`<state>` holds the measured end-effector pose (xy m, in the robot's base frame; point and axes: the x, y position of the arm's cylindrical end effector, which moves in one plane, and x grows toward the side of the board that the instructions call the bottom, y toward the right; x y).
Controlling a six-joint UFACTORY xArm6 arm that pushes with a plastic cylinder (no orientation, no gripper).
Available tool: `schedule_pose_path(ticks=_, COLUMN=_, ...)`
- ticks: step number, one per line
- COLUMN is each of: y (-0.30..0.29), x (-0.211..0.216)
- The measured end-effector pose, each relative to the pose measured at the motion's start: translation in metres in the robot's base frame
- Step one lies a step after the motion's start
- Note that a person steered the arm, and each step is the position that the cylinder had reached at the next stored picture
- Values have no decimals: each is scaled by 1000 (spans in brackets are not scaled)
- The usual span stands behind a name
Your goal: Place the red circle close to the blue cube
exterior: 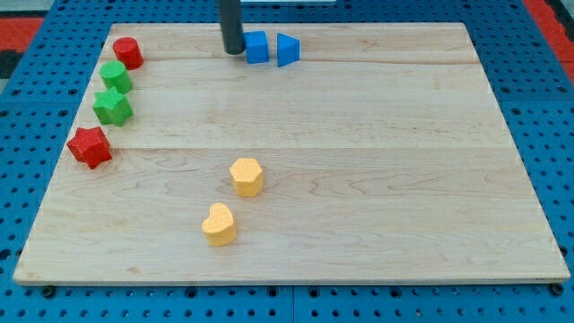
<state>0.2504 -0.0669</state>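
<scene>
Pale wooden board (359,135) on blue pegboard | red circle (127,53) at 10 o'clock corner, looks light, rigid, slides; push its left face | tip (233,50) just left of blue cube (257,47) at 12 o'clock; no fingers on rod.

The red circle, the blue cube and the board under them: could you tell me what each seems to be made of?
The red circle and the blue cube look like moulded or printed plastic: one even, saturated colour, matte to slightly satin, with no grain. That is only a likely reading. The board looks like pale, smooth wood: fine grain and long plank seams run across it. My tip stands just left of the blue cube.
</scene>
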Motion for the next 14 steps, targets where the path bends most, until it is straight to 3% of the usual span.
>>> schedule_pose_path(ticks=1, y=-18, x=14)
schedule_pose_path(ticks=2, y=-76, x=29)
schedule_pose_path(ticks=4, y=-126, x=-43)
schedule_pose_path(ticks=5, y=-204, x=-48)
schedule_pose_path(ticks=6, y=-238, x=-45)
schedule_pose_path(ticks=7, y=-222, x=-2)
schedule_pose_path(ticks=8, y=-207, x=12)
schedule_pose_path(ticks=9, y=-161, x=8)
schedule_pose_path(ticks=11, y=-138, x=28)
schedule_pose_path(ticks=14, y=-22, x=4)
